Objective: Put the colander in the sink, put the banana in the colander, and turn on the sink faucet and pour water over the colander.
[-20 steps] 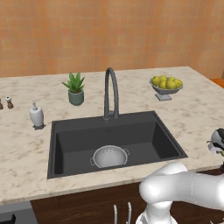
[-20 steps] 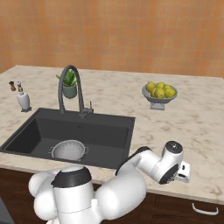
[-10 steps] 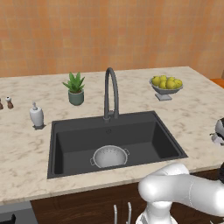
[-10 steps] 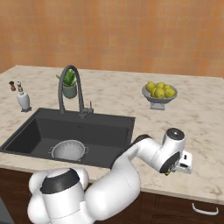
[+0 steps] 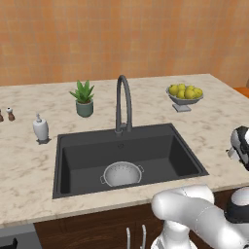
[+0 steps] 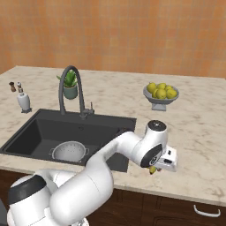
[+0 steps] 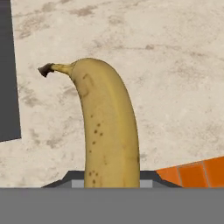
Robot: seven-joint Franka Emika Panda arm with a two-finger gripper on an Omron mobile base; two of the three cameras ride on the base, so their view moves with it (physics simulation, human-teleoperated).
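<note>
From my station I find the colander point(image 5: 121, 173) seated upright on the floor of the sink point(image 5: 185, 160), toward the front wall and just left of centre; in the right base view the same bowl point(image 6: 69, 151) sits in the near-left part of the basin point(image 6: 31, 132). The sink faucet point(image 5: 123, 103) stands at the back rim, its arched spout reaching forward over the basin, and I see no water in any view. The banana point(image 7: 107, 135) fills the middle of the hand view, its dark stem tip pointing up and to the left, its yellow skin carrying small brown speckles; its lower end runs down between the dark finger bases at the bottom of that view. In the right base view a small yellow piece of it point(image 6: 152, 169) shows just under the hand, above the counter point(image 6: 198, 132) to the right of the sink. The gripper point(image 6: 155, 167) is at the banana, but the fingertips are hidden behind the fruit and the hand, so I cannot tell whether they are spread or pinching it. Below the banana lies marbled countertop, with the dark sink edge at the left of the hand view. Elsewhere on the counter I note a fruit bowl point(image 5: 184, 96) holding yellow-green fruits, a potted plant point(image 5: 83, 98), a white soap dispenser point(image 5: 41, 129) and two small shakers point(image 5: 7, 115) at the far left.
</note>
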